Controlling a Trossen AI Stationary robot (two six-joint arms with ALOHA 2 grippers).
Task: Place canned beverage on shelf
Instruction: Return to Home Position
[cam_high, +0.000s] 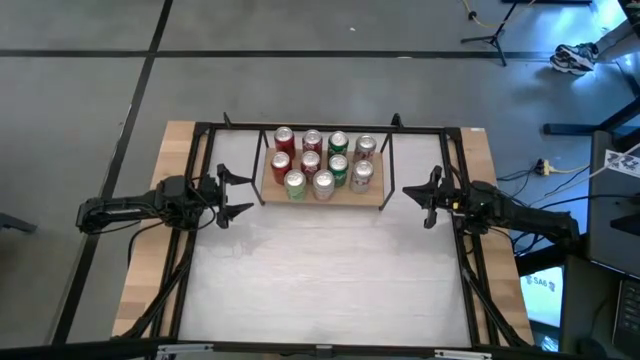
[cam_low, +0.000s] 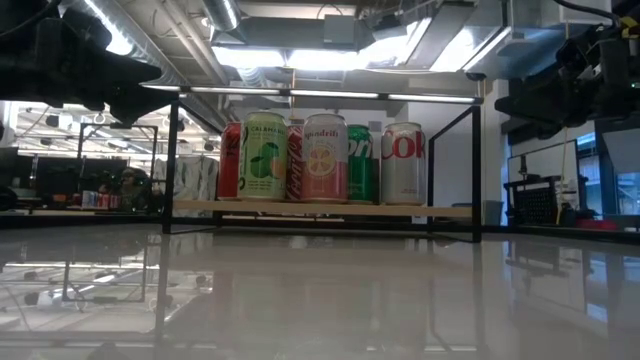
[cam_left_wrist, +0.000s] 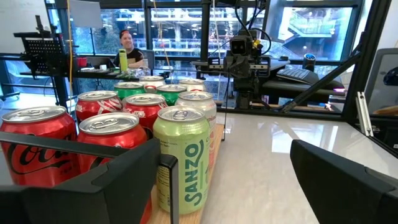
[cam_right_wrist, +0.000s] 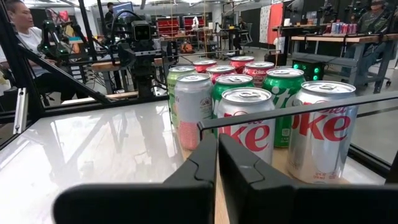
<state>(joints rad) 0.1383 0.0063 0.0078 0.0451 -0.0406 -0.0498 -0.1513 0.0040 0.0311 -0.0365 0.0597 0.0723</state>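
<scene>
White worktop (cam_high: 320, 280) fills the middle of the high view, with grey floor around it and a lit workshop beyond. On its far half stands the shelf (cam_high: 368, 198), a light board in a black wire frame, and the cans (cam_high: 311, 162) are on it: about ten, though the overhead view is too small for a sure count, packed upright in rows and touching or nearly so. A pale green can (cam_left_wrist: 181, 155) and a pink one (cam_low: 324, 158) make up the short front row. No can lies elsewhere on the worktop, so the placing looks finished. The left arm (cam_high: 130, 210) waits just beside the shelf's left end, its jaws spread wide and empty. The right arm (cam_high: 520, 212) waits beside the right end, its jaws pressed together on nothing. Were a can to be shifted, it would probably handle as a thin metal cylinder, smooth and rather slippery, weighty if full and easy to dent. A moderate side grip across mid-body suits it, and only the front and end cans offer free flanks.
</scene>
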